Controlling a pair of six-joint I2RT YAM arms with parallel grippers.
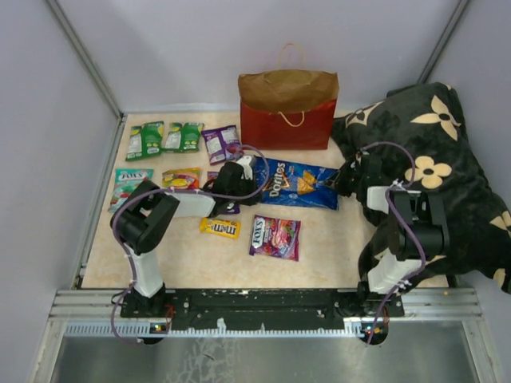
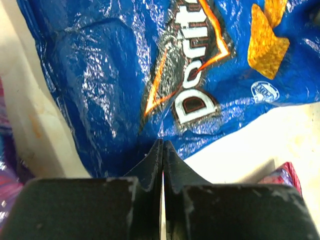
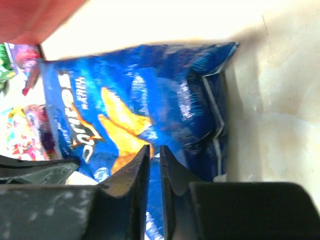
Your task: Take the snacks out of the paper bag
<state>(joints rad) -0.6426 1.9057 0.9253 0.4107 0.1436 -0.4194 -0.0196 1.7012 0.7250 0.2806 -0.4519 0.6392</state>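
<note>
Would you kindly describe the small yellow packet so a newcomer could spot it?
Start at the paper bag standing at the back and come nearer, past the blue Doritos bag. The yellow packet lies just left of a purple packet; it is the smallest, a slim strip with a dark logo.

left arm (image 1: 148, 231), right arm (image 1: 407, 231) | build: black joints, white link segments | cables (image 1: 389, 144): thin, purple, looping along each arm | jaws: black, scuffed, tapering to wedge tips
</note>
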